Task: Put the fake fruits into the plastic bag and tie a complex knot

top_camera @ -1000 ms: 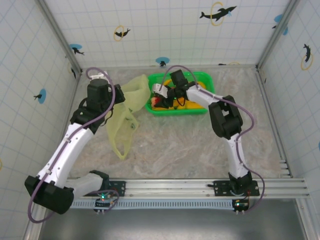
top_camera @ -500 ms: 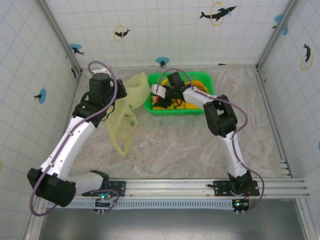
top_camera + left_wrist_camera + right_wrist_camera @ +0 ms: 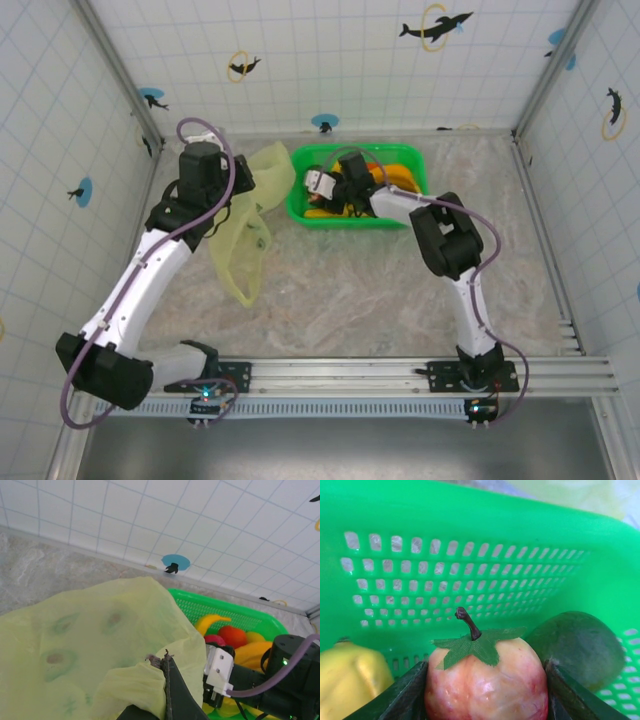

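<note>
The peach [image 3: 485, 685] sits squarely between the fingers of the right gripper [image 3: 485, 666], which press on its left and right flanks. It is down in the left end of the basket [image 3: 470, 520]. It is round, with no clear long axis. Its stem and leaf point up, tilted slightly left toward the perforated wall. A dark green fruit [image 3: 575, 645] lies just beside it on the right, a yellow one [image 3: 350, 680] on the left.

The left gripper [image 3: 162, 667] is pressed together on a bunched fold of the bag [image 3: 90, 645], just left of the basket. In the top view the bag hangs long, running from the gripper toward the near edge.

Since a second ago, the left wrist has moved nearer the far wall, drawing the bag's tail up with it.
</note>
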Motion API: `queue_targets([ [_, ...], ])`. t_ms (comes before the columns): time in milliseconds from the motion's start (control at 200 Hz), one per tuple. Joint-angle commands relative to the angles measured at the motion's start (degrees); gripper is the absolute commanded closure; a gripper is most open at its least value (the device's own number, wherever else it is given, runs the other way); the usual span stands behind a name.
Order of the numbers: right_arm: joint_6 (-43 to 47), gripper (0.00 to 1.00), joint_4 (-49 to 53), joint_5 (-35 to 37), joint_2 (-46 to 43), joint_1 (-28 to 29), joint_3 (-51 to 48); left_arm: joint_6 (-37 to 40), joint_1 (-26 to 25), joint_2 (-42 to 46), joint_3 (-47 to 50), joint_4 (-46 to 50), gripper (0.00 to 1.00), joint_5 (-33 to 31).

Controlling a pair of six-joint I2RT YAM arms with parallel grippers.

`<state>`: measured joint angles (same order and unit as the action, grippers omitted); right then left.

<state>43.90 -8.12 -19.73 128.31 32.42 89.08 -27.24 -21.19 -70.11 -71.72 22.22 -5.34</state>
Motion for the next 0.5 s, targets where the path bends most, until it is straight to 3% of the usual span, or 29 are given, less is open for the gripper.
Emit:
queue_targets([
  [0,-4.77,0.45,-8.81,-1.76,-8.25,-1.59,-4.03,0.09,0.46,-0.68,-3.68,-0.28,1.0,0.5],
  [270,-21.11,0.44,-16.72,-7.99,-25.74,-1.78,-14.42,-5.39,0.47,-3.66,-12.97,-1.34,1.0,3.69],
  [495,-36.96,0.46,-19.69,-12.1,-40.49,6.87,-25.71,-6.05,-0.74,-4.68,-19.49,-3.04,1.0,6.84],
])
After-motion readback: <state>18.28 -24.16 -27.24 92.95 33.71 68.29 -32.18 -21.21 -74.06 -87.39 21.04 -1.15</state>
